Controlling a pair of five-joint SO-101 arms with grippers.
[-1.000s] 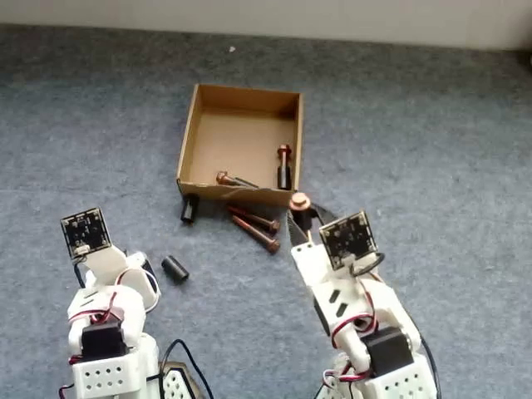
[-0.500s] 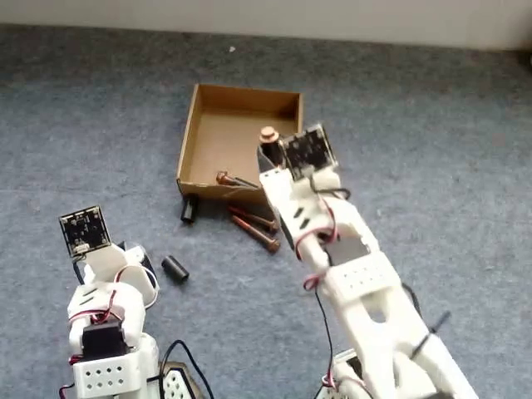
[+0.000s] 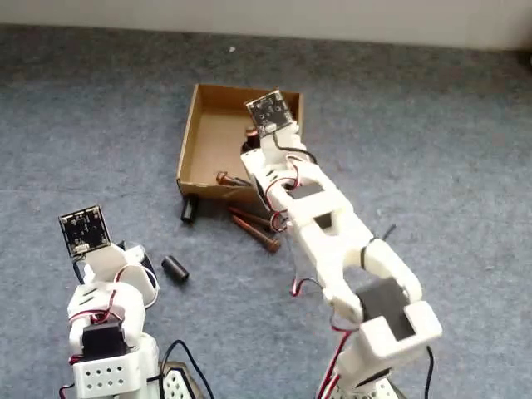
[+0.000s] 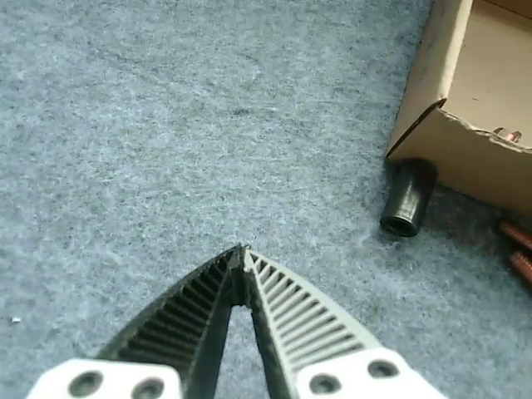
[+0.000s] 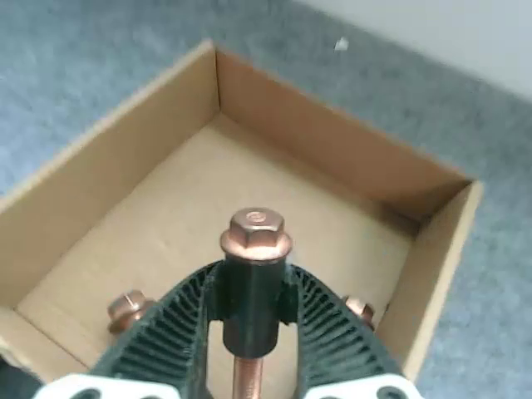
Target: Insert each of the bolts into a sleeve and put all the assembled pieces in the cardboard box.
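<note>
1 sleeved bolt (image 5: 255, 237) sits clamped in right gripper (image 5: 252, 287).

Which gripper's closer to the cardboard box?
Right. The right gripper hangs over the box, holding a sleeved bolt; the left gripper sits shut above the carpet, short of the box.

Each bolt (image 5: 255, 234) is coppery, each sleeve (image 5: 249, 303) matt black, the cardboard box (image 5: 125, 154) plain tan, the worktop (image 5: 75, 50) flecked blue-grey, and the arms (image 3: 332, 241) white with dark ribbed jaws.

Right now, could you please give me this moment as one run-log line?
right gripper shut on sleeved bolt over cardboard box | left gripper shut, near loose sleeve | release pending
</note>
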